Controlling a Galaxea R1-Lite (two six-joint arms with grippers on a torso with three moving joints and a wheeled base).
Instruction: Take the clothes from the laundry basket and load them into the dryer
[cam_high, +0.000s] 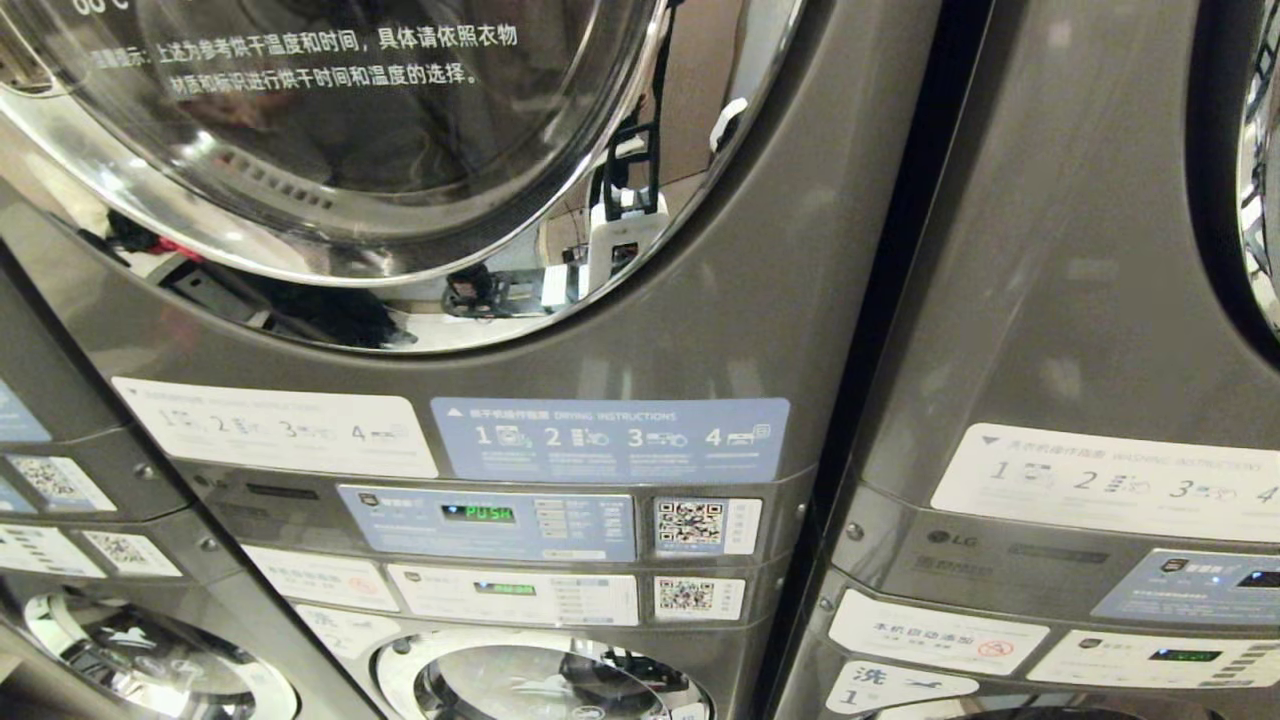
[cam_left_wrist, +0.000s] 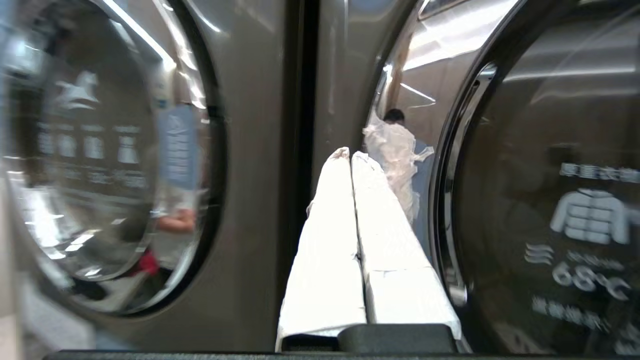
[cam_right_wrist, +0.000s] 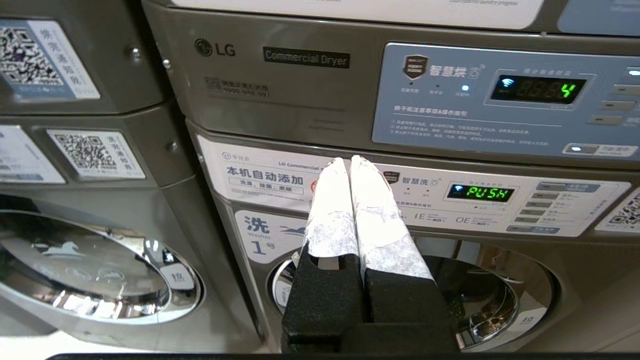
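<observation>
Grey dryer (cam_high: 700, 330) door (cam_left_wrist: 550, 200) shut. Left gripper (cam_left_wrist: 351, 156) pressed together, empty, near door rim. Right gripper (cam_right_wrist: 350, 162) pressed together, parked. Clothes, basket unseen. Risk: fingers scrape chrome rim, miss handle.

Setting: self-service laundromat. Evidence: grey LG stacked units side by side, each a dryer (cam_high: 420, 150) with round chrome-rimmed door above a washer (cam_high: 540, 680); control panel (cam_right_wrist: 505, 100) beside a plate marked "Commercial Dryer"; QR payment stickers (cam_high: 692, 523); numbered drying instruction label (cam_high: 610, 440); washer display (cam_right_wrist: 480, 193) reads PUSH
</observation>
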